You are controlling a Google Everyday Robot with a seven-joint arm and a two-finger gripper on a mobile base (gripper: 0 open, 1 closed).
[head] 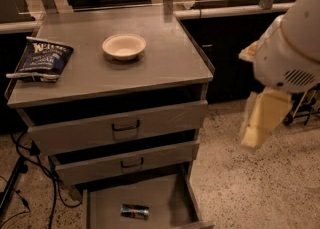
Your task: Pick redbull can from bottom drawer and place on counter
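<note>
The redbull can (134, 211) lies on its side on the floor of the bottom drawer (105, 208), which is pulled open at the bottom of the view. The counter (165, 63) is the grey top of the three-drawer cabinet. My gripper (263, 119) hangs at the right, beside the cabinet and above the speckled floor, under the arm's white housing (290, 48). It is well above and to the right of the can and holds nothing that I can see.
A white bowl (124, 46) stands mid-counter and a dark blue chip bag (42, 60) lies at its left edge. The two upper drawers (120, 125) are slightly open. Black cables (30, 173) run on the floor at the left. A glass panel stands behind the counter.
</note>
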